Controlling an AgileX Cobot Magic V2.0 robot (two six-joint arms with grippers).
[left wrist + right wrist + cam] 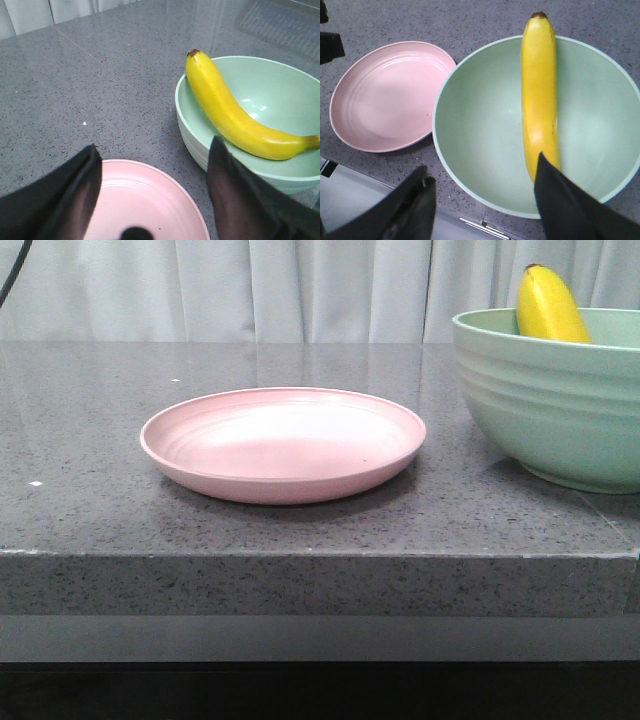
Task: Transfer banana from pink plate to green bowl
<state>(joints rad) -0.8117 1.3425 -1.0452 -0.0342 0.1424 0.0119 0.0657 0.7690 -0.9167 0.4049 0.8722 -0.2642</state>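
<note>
The yellow banana [549,306] lies inside the green bowl [560,410] at the right, its tip leaning over the rim. It also shows in the left wrist view [230,110] and the right wrist view [539,90]. The pink plate [283,443] sits empty at the table's middle; it also shows in both wrist views [145,200] [390,95]. My left gripper [152,165] is open and empty above the plate's edge. My right gripper [482,187] is open and empty above the bowl's [485,125] near rim. Neither gripper shows in the front view.
The grey speckled stone table [120,420] ends in a front edge [300,555] just before the plate. A pale curtain [250,290] hangs behind. Bowl and plate stand close together, a narrow gap between them.
</note>
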